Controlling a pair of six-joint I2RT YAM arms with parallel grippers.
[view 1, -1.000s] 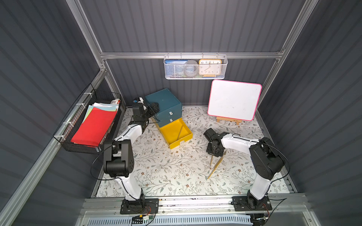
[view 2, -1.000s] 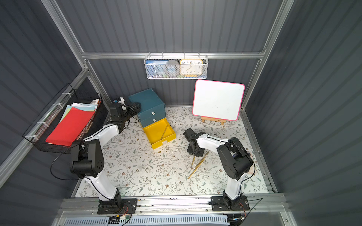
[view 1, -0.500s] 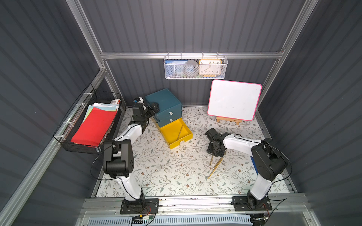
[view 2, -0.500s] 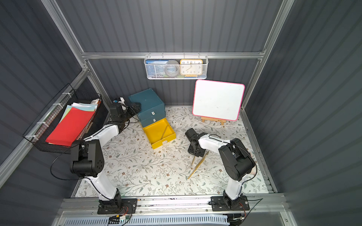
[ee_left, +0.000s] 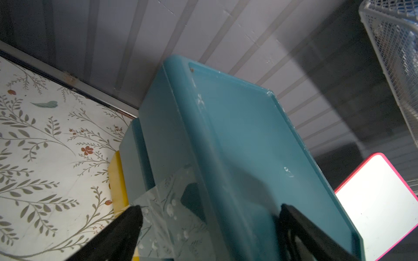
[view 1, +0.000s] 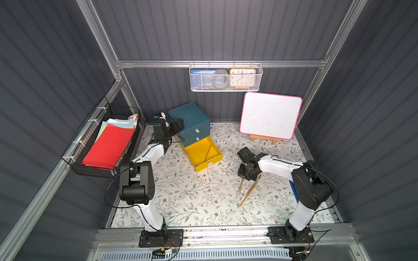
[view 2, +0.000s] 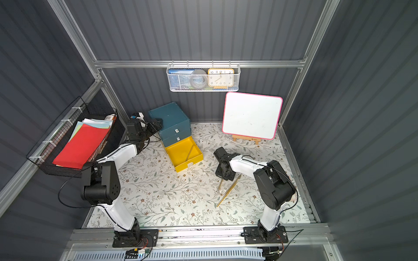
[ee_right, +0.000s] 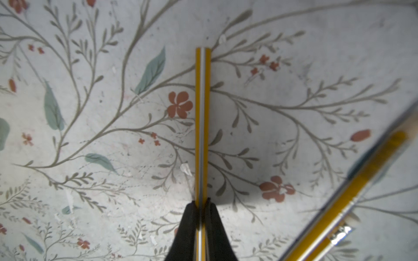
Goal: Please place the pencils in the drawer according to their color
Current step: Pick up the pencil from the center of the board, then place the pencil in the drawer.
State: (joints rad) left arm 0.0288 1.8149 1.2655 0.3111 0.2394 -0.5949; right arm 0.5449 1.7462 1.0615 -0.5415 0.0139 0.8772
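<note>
Pinches a gold-yellow pencil [ee_right: 203, 124] in the right hand [ee_right: 201, 203], fingertips clamped on the shaft, long end jutting straight ahead, down right of the worktop's [view 1: 181, 192] middle. Second yellow pencil [view 1: 248, 193] just beside that hand, third pencil [view 1: 207, 153] inside the open yellow drawer [view 1: 207, 166]. Holds the left hand [ee_left: 208, 211] spread apart at the teal cabinet's [view 1: 190, 117] corner.

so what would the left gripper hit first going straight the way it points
The teal drawer cabinet: its top edge sits between the open jaws of the left gripper, though depth is unclear.
</note>
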